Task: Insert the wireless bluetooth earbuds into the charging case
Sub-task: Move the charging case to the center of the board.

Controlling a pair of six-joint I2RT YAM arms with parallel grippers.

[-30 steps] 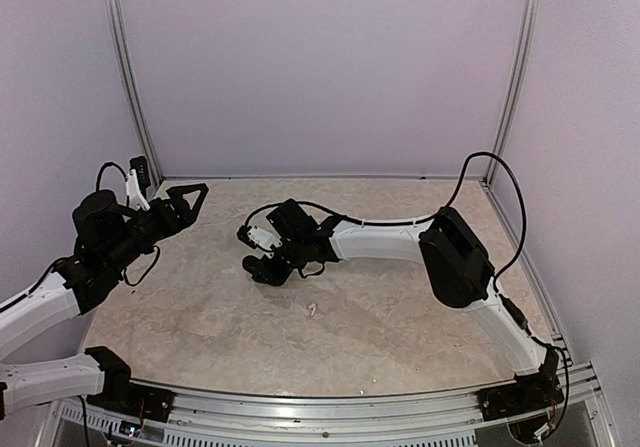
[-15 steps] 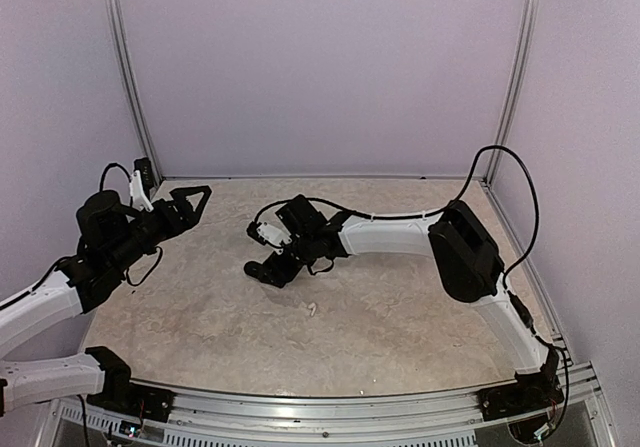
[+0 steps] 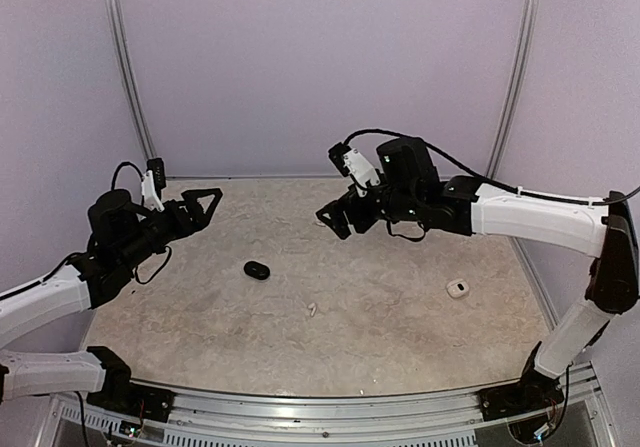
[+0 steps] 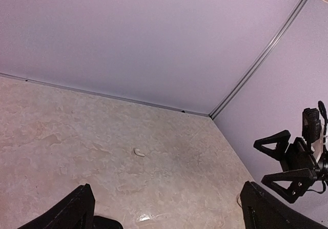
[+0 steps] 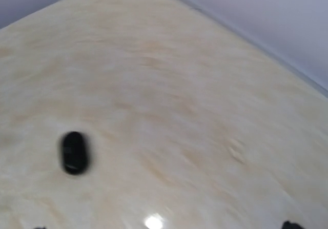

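Note:
A small black oval charging case (image 3: 257, 269) lies shut on the marbled table, left of centre; it also shows as a blurred case (image 5: 74, 152) in the right wrist view. One tiny white earbud (image 3: 312, 310) rests on the table in front of it. The left wrist view shows a white earbud (image 4: 139, 151) lying alone further out. My right gripper (image 3: 340, 218) hangs open and empty above the table's back middle, well clear of the black case. Over the table's left side, my left gripper (image 3: 197, 210) is also open and empty. No black earbuds show.
A small white square case-like object (image 3: 458, 288) with a dark spot sits at the right of the table. Walls with metal corner posts (image 3: 512, 77) close in the back and sides. From the left wrist view, the right gripper (image 4: 287, 162) appears at the right.
My right gripper opened, let go of the black case, and rose and swung back to the right. The case stays on the table. The left arm shifted slightly to the right.

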